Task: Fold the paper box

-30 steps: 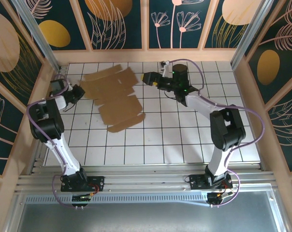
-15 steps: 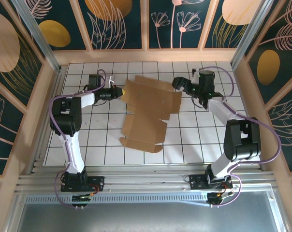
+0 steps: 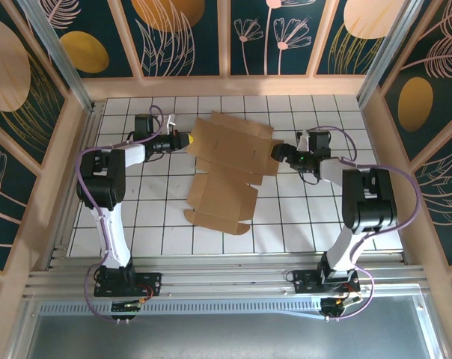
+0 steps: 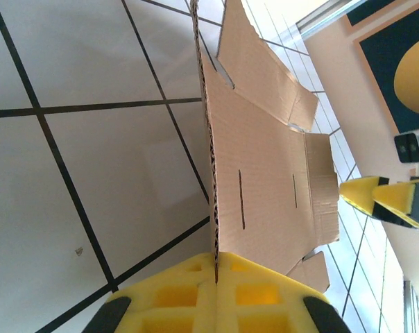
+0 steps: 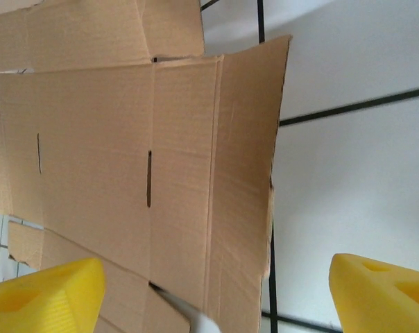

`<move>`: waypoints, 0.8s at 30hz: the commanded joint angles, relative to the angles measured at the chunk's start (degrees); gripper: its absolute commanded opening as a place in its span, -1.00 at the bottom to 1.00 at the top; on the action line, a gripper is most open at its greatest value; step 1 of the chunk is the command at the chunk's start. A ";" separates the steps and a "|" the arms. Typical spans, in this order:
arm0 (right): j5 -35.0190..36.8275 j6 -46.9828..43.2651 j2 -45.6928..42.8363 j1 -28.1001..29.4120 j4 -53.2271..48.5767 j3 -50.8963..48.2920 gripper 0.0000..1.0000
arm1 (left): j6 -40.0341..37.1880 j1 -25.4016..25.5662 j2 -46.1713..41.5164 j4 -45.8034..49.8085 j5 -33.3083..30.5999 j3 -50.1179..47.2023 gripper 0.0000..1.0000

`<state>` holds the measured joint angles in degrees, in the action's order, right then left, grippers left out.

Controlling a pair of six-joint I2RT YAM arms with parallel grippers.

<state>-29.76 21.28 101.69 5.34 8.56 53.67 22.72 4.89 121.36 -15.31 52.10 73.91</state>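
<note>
Left claw (image 4: 215,277) pinching paper box (image 3: 230,149) edge, right claw (image 5: 213,295) agape, fingertips (image 5: 50,295) cropped

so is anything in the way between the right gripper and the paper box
Nothing visible. The right gripper is open at the right edge of the paper box, with the edge flap lying between its jaws in the wrist view. The left gripper is shut on the opposite edge.

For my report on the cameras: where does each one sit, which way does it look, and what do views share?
Top external: above and behind, looking down on the table; left gripper and right gripper at the paper box.
Left wrist: looks along the box toward the right gripper; own fingers clamp its edge.
Right wrist: faces the box's right flap; own fingers apart.
Shared: the box.
</note>
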 commanded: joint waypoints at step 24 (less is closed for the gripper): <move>3.53 -7.44 4.04 5.02 2.47 11.11 -1.00 | 12.57 2.43 -32.33 -7.49 -29.04 -19.81 0.41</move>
<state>-28.75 17.45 110.78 9.06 9.56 65.49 29.21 5.39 99.11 -20.75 33.32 57.76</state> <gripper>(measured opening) 0.061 0.728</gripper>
